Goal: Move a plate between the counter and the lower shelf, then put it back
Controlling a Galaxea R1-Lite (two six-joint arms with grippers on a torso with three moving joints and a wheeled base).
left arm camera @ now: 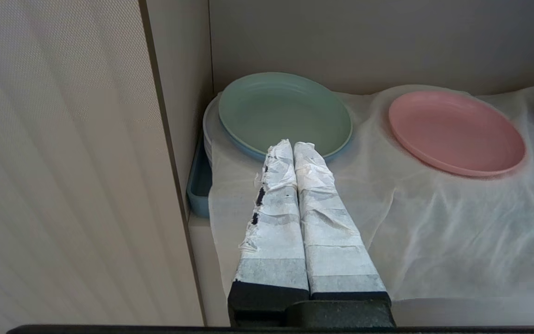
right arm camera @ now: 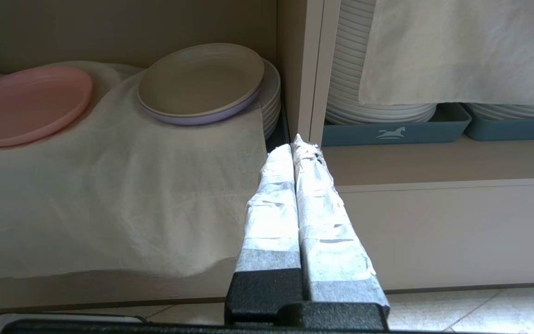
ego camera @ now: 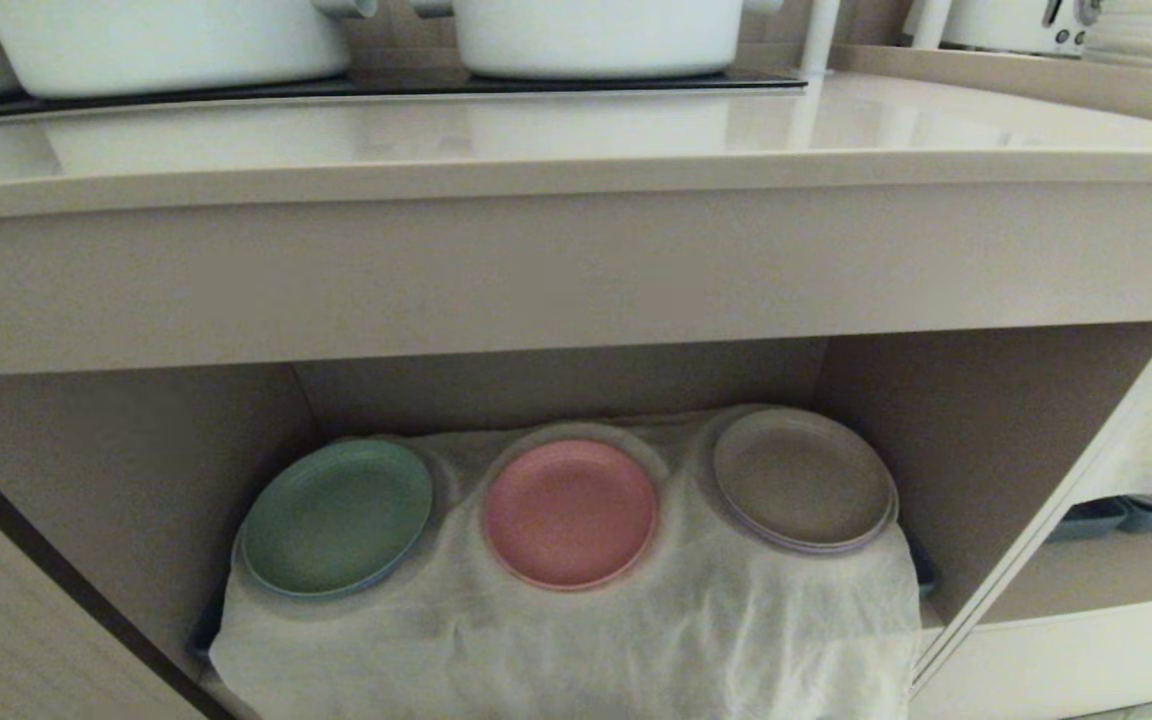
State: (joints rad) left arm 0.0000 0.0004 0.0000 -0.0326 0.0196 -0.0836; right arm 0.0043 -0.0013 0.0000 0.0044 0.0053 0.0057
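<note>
Left gripper point(left arm camera: 293, 144): taped fingers point(left arm camera: 274, 208) pressed flat together, nothing between them, reaching forward and slightly down. Right gripper point(right arm camera: 298, 143): same pose, taped fingers point(right arm camera: 271, 208) closed tight along their whole length, empty, pointing forward. Neither arm visible in the head view.

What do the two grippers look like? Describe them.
Left gripper: two long tapering fingers wrapped in crinkled white tape, frayed at the edges with black showing through, on a black base. Right gripper: same build, white-taped fingers on a black base, tape ragged at the tips. No cables or markings visible.
</note>
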